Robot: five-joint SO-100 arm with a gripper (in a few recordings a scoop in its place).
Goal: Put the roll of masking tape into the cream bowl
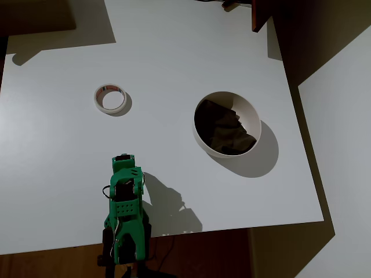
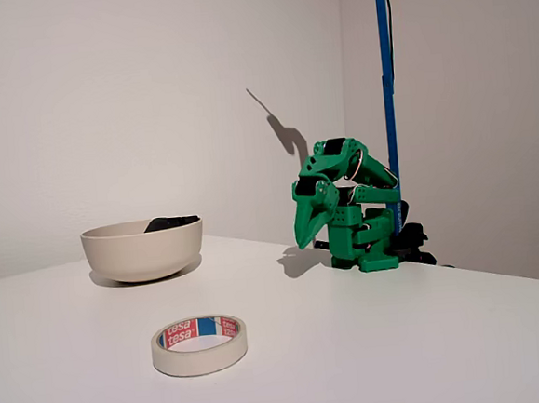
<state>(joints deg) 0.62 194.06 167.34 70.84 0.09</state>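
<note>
Two things sit on your white desk (image 1: 174, 52): the tape (image 1: 110, 98) and the bowl (image 1: 226, 123). In the overhead view you see the tape lying flat toward the desk's left edge, hole up, with red print on its inner core. The bowl stands well apart from it, nearer the right edge, upright, with something dark inside. Your green arm (image 2: 354, 213) is folded at the near edge in that view, its tool (image 2: 307, 239) pointing down just above the desk, holding nothing; its jaws are shut.
</note>
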